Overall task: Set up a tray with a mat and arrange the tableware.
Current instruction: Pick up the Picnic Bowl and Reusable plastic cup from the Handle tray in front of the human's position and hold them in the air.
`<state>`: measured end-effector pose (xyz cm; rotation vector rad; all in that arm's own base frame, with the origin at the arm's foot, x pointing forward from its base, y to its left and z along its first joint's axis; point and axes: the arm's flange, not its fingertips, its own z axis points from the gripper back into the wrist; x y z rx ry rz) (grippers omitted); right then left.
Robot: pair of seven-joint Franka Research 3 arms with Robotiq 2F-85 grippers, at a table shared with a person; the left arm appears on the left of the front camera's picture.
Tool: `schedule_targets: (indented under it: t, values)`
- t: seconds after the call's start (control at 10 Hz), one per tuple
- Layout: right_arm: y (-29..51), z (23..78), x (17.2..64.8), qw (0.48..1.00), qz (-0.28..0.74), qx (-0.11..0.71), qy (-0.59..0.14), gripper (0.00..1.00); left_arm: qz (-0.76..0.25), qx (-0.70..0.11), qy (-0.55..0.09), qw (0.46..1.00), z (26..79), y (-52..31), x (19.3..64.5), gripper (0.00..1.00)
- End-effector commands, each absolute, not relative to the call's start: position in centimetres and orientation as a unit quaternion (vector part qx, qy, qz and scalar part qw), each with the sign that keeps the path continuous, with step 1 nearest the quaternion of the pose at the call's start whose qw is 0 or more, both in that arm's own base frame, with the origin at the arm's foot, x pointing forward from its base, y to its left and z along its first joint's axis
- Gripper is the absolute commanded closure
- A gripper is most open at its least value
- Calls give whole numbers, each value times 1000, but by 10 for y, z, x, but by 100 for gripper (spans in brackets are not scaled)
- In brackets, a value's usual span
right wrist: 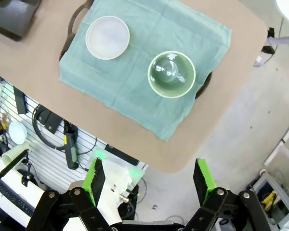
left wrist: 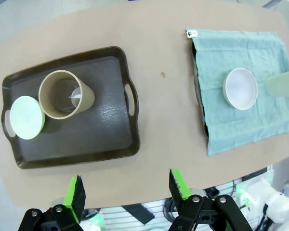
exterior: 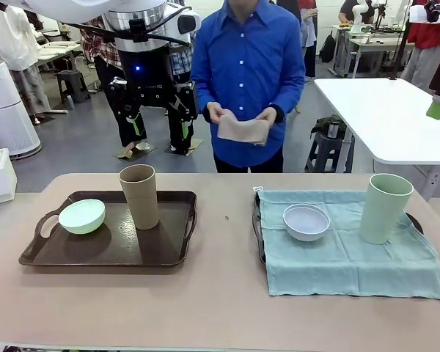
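A dark brown tray (exterior: 172, 249) on the table's left holds a mint green bowl (exterior: 81, 215) and an upright tan cup (exterior: 140, 196). To the right, a teal mat (exterior: 352, 264) covers a second dark tray (exterior: 258, 229) and carries a pale grey-blue bowl (exterior: 306, 221) and a pale green cup (exterior: 385, 207). My left gripper (left wrist: 127, 190) hangs open high above the table's near edge, with the brown tray (left wrist: 111, 125), tan cup (left wrist: 65, 94) and mint bowl (left wrist: 24, 117) below it. My right gripper (right wrist: 149, 180) is open too, high over the mat (right wrist: 135, 82), grey-blue bowl (right wrist: 107, 37) and green cup (right wrist: 171, 74).
A person in a blue shirt (exterior: 249, 66) stands at the far side holding a folded tan cloth (exterior: 242, 129) in both hands. Bare tabletop (exterior: 224, 220) lies between the two trays. A white table (exterior: 389, 117) stands behind on the right.
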<state>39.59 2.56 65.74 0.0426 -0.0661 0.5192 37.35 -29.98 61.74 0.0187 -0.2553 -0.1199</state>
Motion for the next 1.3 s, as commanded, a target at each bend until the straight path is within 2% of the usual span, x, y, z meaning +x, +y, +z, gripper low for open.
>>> schedule_targets:
  t: [0.0, 0.4, 0.5, 0.6, 0.7, 0.8, 1.0, 1.2]
  values:
    - [26, 656, 397, 968, 247, 13, -33, 4, -59, 7, -127, 990, 617, -295, 371, 9]
    - [26, 657, 396, 966, 257, 21, -33, 4, -60, 9, -127, 990, 617, -300, 374, 8]
    - [22, 654, 381, 958, 283, 37, -26, 4, -97, -29, -132, 986, 617, -279, 371, 8]
    - [7, 654, 375, 971, 237, 40, 9, 4, -103, -72, -133, 983, 616, -248, 368, 8]
    - [-15, 652, 374, 978, 206, 11, -26, 4, -94, -65, -123, 986, 610, -214, 367, 8]
    - [-32, 648, 371, 984, 174, 30, -23, 4, -84, -68, -113, 988, 603, -185, 364, 8]
    - [-55, 626, 366, 989, 111, 96, 33, 4, -31, -107, -86, 990, 590, -119, 372, 8]
    - [-87, 607, 367, 974, 50, 199, 98, 4, 17, -152, -37, 987, 569, -59, 373, 8]
